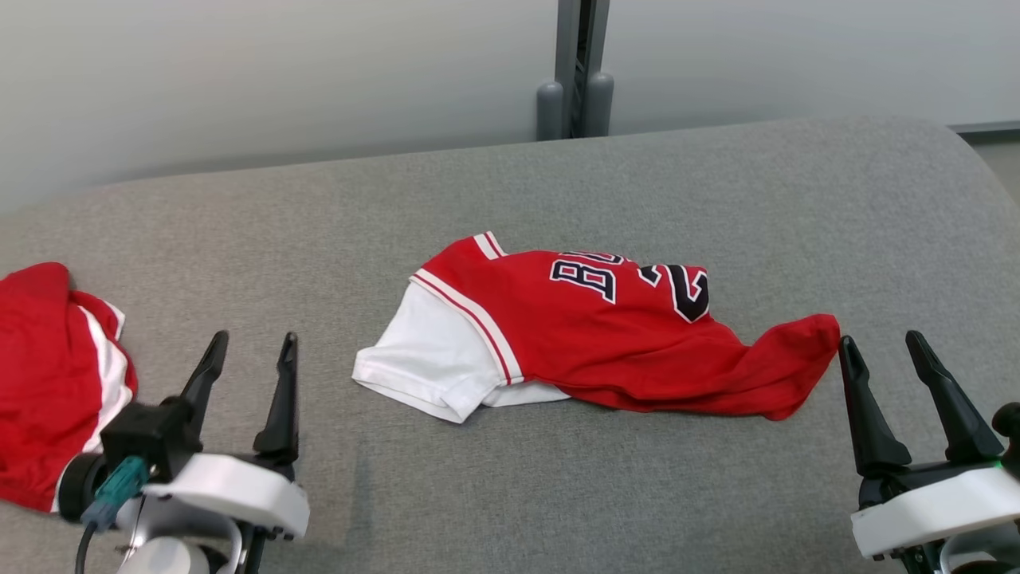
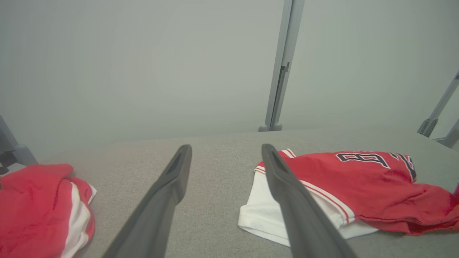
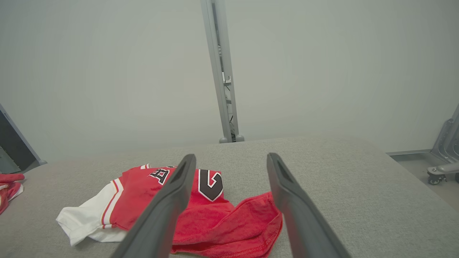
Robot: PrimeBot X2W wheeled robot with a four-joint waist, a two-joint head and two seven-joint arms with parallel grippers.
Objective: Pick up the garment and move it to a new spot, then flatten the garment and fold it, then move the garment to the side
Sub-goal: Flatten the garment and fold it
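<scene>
Grey fabric surface (image 1: 558, 494), crumpled red garment (image 1: 590, 335), pale, perhaps frosted wall (image 1: 239, 72)

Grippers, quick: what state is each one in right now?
Left gripper: open, holding nothing.
Right gripper: open, holding nothing.
</scene>
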